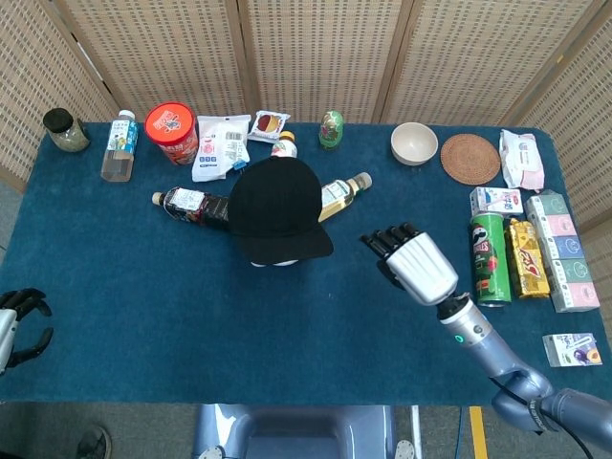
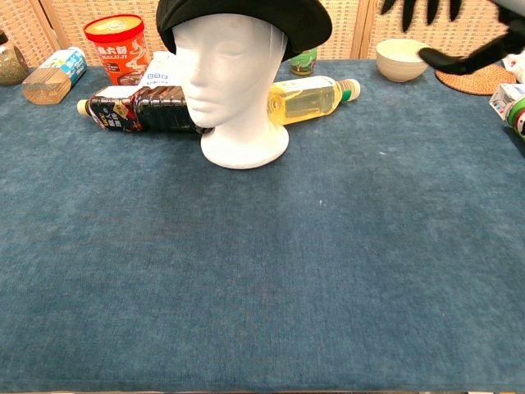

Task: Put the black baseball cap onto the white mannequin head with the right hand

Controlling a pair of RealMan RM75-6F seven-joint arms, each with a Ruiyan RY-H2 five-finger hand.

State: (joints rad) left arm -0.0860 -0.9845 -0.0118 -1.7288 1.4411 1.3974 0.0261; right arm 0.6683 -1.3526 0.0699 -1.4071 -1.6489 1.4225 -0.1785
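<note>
Black baseball cap [image 1: 278, 205] sits on the white mannequin head [image 2: 227, 78], mid-surface toward the far edge. Right hand [image 1: 413, 266] hovers apart from it, fingers spread, empty. Left hand [image 1: 17, 321] at the near-left corner, fingers loosely apart.

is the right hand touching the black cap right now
Apart. The head view shows the right hand open over bare blue cloth, clearly separated from the black cap, which sits on the mannequin head.
</note>
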